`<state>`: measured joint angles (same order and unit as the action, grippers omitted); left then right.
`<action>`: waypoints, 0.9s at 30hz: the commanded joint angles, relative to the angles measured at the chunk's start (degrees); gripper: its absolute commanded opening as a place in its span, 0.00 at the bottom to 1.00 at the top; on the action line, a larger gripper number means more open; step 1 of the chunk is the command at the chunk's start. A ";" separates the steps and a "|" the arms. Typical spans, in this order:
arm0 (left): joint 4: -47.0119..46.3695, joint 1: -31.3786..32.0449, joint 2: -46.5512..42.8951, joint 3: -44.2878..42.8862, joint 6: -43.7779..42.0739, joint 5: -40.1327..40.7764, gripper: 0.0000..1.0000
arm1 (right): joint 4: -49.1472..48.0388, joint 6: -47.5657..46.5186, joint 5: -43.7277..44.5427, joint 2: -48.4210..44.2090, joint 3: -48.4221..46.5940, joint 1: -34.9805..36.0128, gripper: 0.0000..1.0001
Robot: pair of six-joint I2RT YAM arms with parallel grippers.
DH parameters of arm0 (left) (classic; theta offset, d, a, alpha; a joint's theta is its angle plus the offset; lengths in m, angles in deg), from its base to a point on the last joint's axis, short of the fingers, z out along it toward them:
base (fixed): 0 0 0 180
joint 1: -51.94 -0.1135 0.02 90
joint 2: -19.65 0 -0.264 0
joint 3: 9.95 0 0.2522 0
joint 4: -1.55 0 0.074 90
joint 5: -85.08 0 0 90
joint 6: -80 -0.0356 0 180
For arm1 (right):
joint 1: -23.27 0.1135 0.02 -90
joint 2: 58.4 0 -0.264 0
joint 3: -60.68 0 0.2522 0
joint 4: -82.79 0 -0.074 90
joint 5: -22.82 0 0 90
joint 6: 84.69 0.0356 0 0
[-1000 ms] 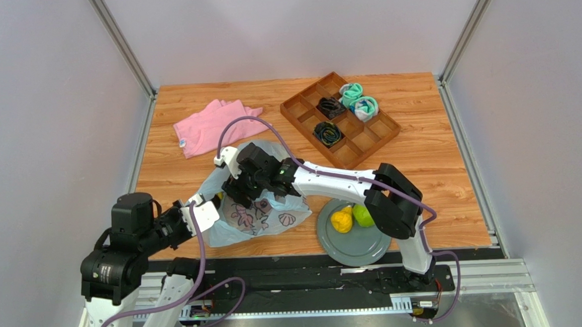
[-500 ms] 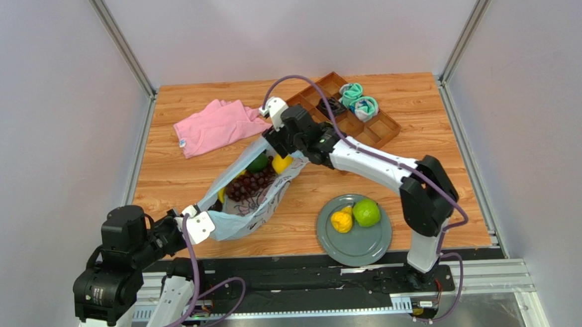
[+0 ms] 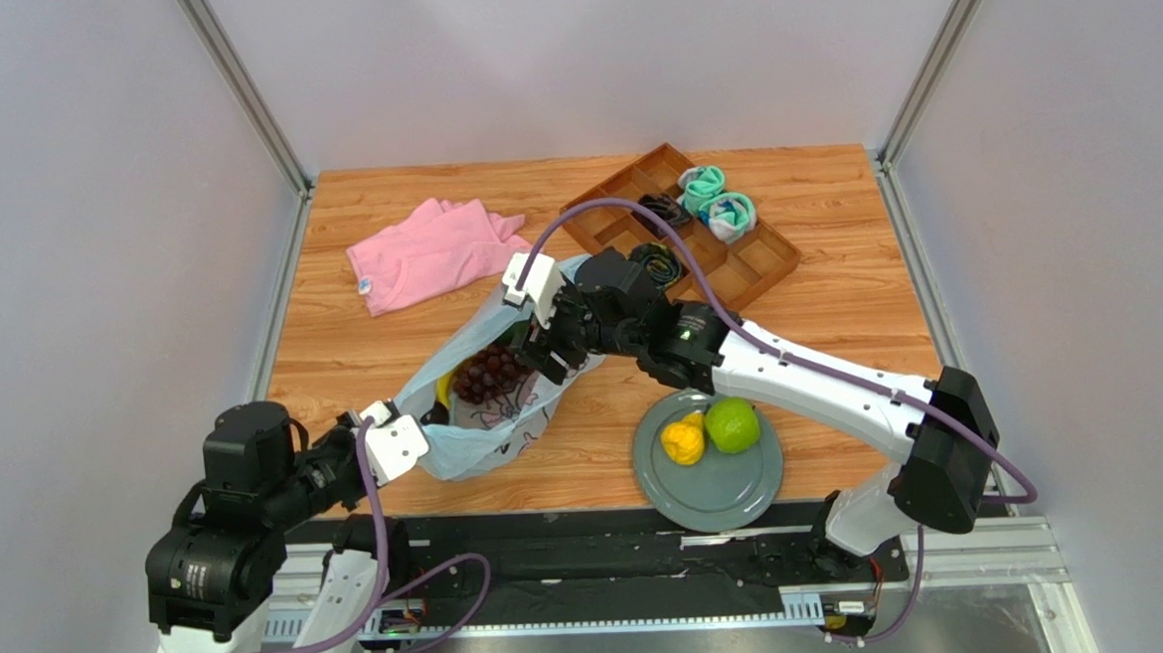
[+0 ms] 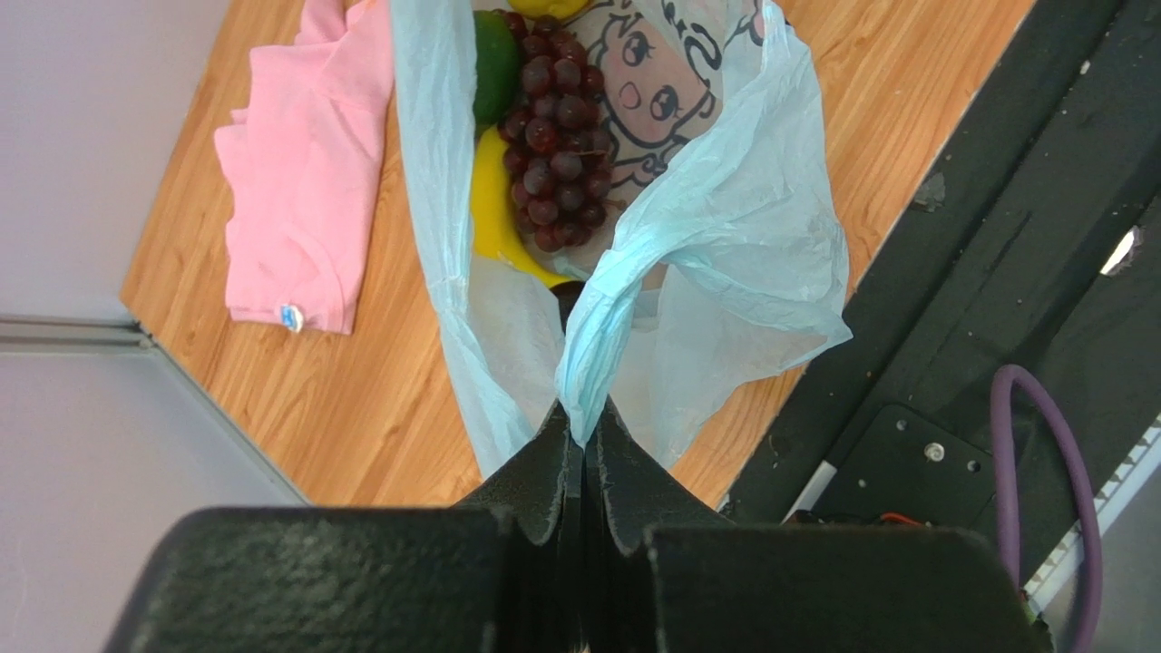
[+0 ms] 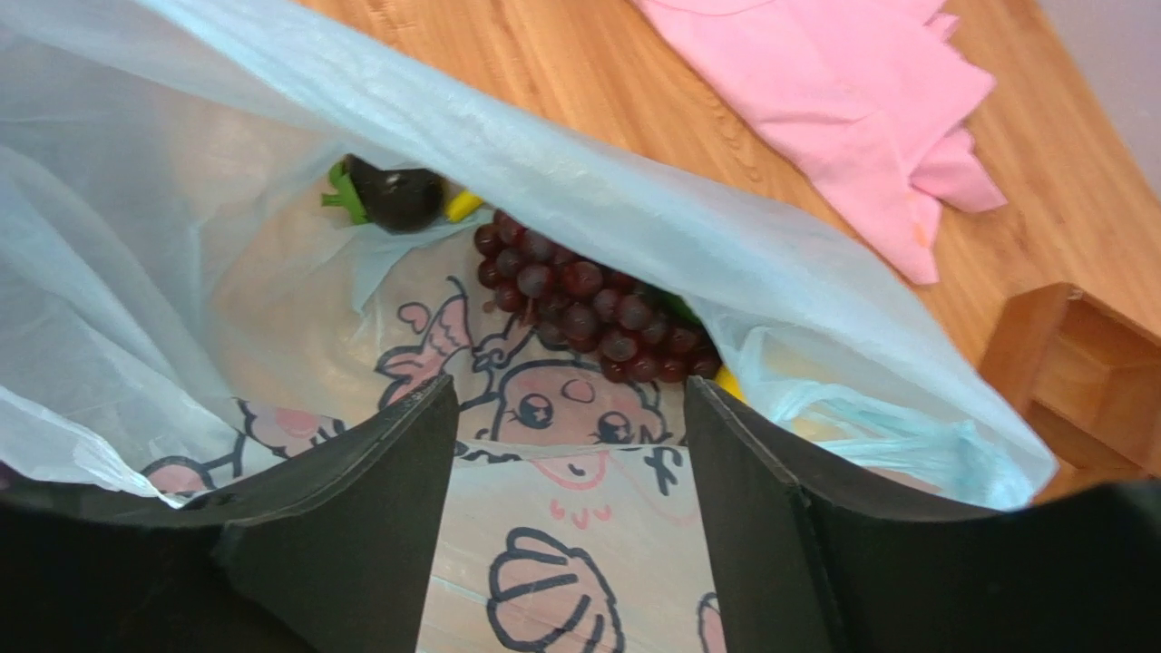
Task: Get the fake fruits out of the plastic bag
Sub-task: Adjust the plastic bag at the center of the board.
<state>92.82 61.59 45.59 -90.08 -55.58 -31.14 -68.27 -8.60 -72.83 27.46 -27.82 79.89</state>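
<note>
Swinging back from the far side, the right hand (image 5: 566,408) now hangs open at the mouth of the plastic bag (image 3: 467,445), left of centre on the counter — grape bunch (image 5: 586,306) just ahead, probably next. The left hand (image 4: 583,438) stays pinched on the bag's near handle.

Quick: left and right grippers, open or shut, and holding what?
Left gripper: shut, pinching a gathered strip of the plastic bag.
Right gripper: open, holding nothing, at the bag's mouth near the grape bunch.

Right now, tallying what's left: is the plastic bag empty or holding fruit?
Not empty. The plastic bag gapes open with a grape bunch inside; the left wrist view shows a green fruit and a yellow fruit beside it.
</note>
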 commanded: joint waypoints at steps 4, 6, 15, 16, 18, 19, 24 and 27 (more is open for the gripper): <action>9.41 -0.25 2.89 -3.06 -0.29 -1.47 0.00 | 1.43 5.29 -4.73 7.55 -4.62 -0.37 0.60; 9.85 -0.25 2.90 -4.03 -0.73 -0.77 0.00 | 1.35 6.87 -3.14 12.12 -6.89 -0.37 0.59; 12.92 -0.25 0.35 -5.87 -2.40 1.95 0.00 | -0.06 12.60 3.81 22.95 -13.07 0.15 0.77; 13.10 -0.25 -0.18 -6.31 -2.84 4.05 0.00 | -1.02 11.81 3.98 22.25 -10.37 0.85 0.77; 13.45 -0.25 -2.11 -7.46 -4.07 6.69 0.00 | -5.39 4.27 5.47 18.92 -4.57 5.92 0.79; 13.28 -0.25 -2.64 -7.98 -4.42 9.58 0.00 | -4.99 2.07 5.56 15.33 -2.01 7.70 0.79; 12.66 -0.25 -8.69 -8.17 -8.11 11.38 0.00 | -4.62 6.11 -3.77 14.67 -2.24 8.33 0.79; 13.71 -0.25 -12.92 -3.87 -11.53 7.51 0.00 | -5.86 4.16 3.96 19.68 -6.90 7.37 0.80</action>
<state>92.56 61.59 36.52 -97.49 -61.53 -21.78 -69.65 -2.09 -74.78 44.23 -28.98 89.77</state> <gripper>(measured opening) 0.008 0.788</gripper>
